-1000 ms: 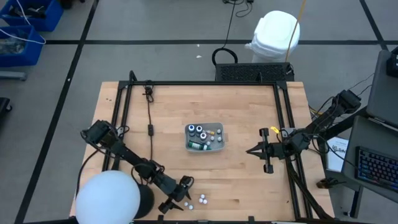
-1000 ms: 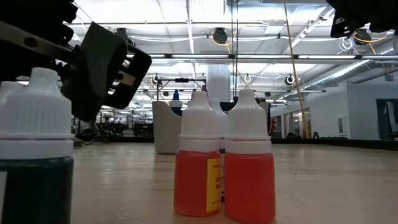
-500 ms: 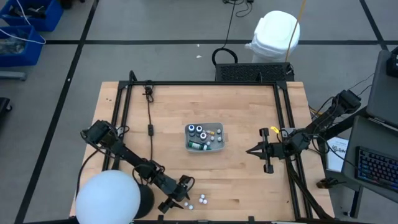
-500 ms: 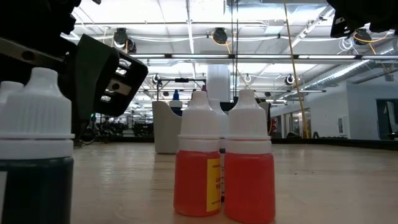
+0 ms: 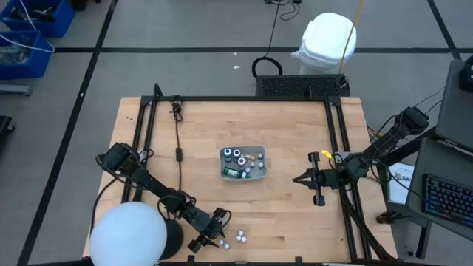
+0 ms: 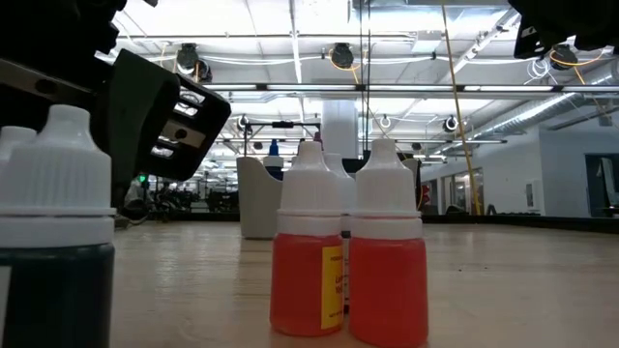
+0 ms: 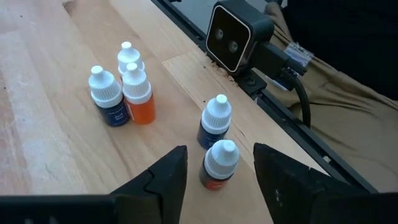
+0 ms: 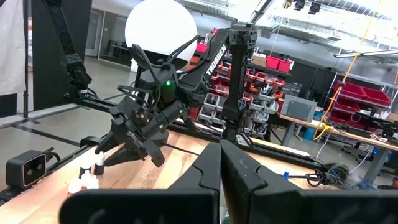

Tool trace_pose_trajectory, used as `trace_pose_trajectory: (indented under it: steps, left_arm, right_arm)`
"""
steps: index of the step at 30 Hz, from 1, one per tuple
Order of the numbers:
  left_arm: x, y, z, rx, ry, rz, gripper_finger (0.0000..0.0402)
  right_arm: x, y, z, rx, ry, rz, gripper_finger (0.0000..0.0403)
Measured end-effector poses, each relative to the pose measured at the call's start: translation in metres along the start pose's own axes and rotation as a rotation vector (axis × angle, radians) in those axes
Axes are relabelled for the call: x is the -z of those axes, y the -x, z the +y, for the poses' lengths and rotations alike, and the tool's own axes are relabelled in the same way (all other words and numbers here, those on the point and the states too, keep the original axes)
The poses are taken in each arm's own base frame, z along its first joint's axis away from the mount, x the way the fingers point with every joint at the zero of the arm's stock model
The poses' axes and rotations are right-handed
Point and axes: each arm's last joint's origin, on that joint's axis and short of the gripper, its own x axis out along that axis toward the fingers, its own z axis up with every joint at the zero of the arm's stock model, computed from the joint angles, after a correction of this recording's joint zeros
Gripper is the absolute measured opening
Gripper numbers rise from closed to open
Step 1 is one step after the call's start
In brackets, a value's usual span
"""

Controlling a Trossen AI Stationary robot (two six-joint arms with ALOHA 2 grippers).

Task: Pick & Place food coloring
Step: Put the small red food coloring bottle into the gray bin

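Observation:
Several food coloring bottles stand upright on the wood near the table's front edge (image 5: 240,236). In the left wrist view they show as white-capped bottles: orange (image 7: 136,94), dark blue (image 7: 109,99), and another blue (image 7: 214,123). My left gripper (image 7: 219,149) is low over them, open, with one finger on either side of a red bottle (image 7: 217,169), apart from it. More bottles lie in the translucent tray (image 5: 259,171) at mid-table. My right gripper (image 5: 295,179) hovers shut at the table's right.
The low camera (image 7: 233,37) sits on the front rail right behind the bottles. A black frame (image 5: 336,148) rims the table, and a cable (image 5: 178,133) runs down its left part. A white globe (image 5: 127,235) covers the near left corner.
In the low view the one finger of my left gripper that shows has shifted a little toward the dark bottle at the picture's left and sunk slightly. The bottles stand where they were.

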Motion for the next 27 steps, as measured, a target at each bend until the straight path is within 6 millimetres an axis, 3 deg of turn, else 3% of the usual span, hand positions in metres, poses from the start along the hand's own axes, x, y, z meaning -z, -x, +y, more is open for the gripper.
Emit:
trace_pose_trajectory:
  steps: [27]
  left_arm:
    - [-0.0005,0.0,0.0005,-0.019,-0.007,-0.007,0.0186]
  right_arm:
    - [-0.0001,0.0,0.0,0.0,-0.001,0.0,0.0]
